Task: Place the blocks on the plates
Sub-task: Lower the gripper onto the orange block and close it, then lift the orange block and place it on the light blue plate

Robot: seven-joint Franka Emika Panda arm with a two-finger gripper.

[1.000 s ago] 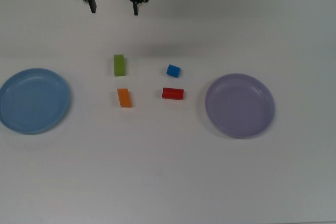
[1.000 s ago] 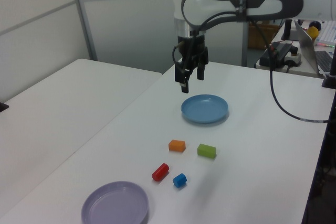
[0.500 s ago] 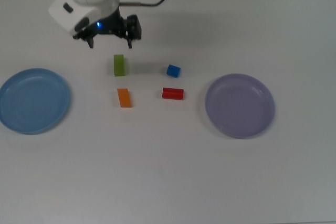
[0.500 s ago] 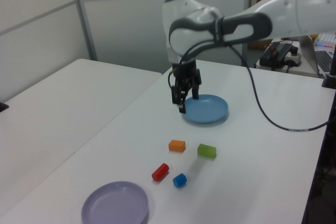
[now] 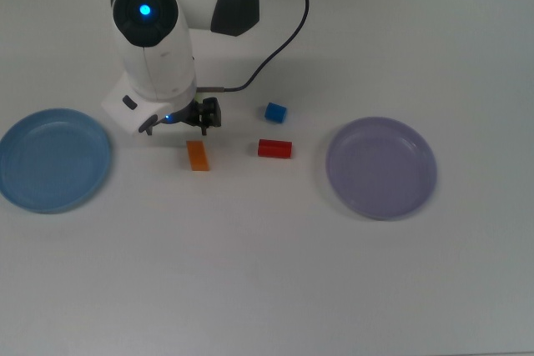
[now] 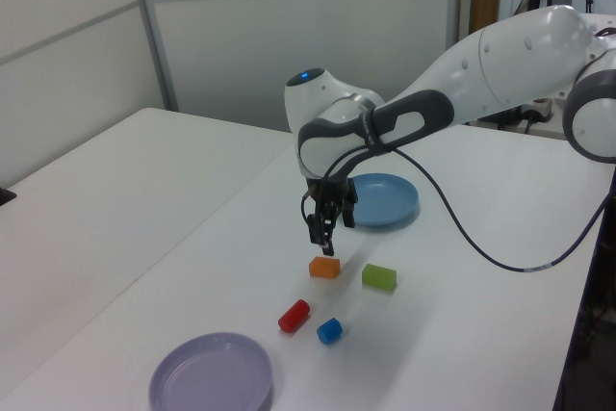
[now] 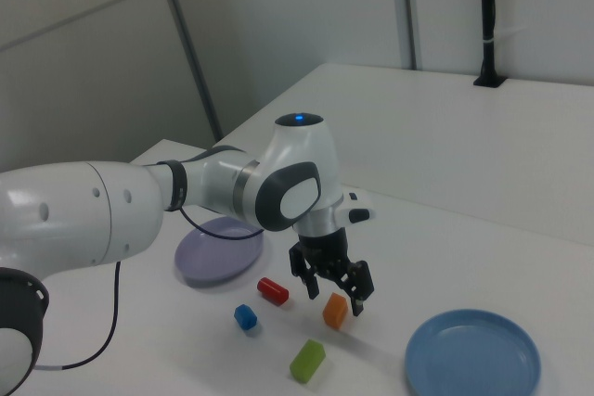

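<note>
My gripper [image 5: 177, 127] is open and holds nothing. It hangs low over the table, just above the orange block [image 5: 198, 156] in the left view, where the gripper [image 6: 330, 233] shows over the orange block [image 6: 324, 267]. The arm hides the green block in the top view. It lies free in the left view as the green block [image 6: 379, 277]. The red block [image 5: 274, 148] and the blue cube [image 5: 275, 112] lie on the table to the top view's right. The light blue plate [image 5: 52, 159] and the lavender plate [image 5: 381, 167] hold nothing.
The white arm's body [image 5: 154, 31] and its black cable [image 5: 279, 39] reach over the table's far half in the top view. In the left view a second white table [image 6: 106, 190] stands beside this one.
The arm has come from the table's far edge toward the blocks and dropped lower. It now covers the green block in the top view. The fingers stay apart; no block has moved.
</note>
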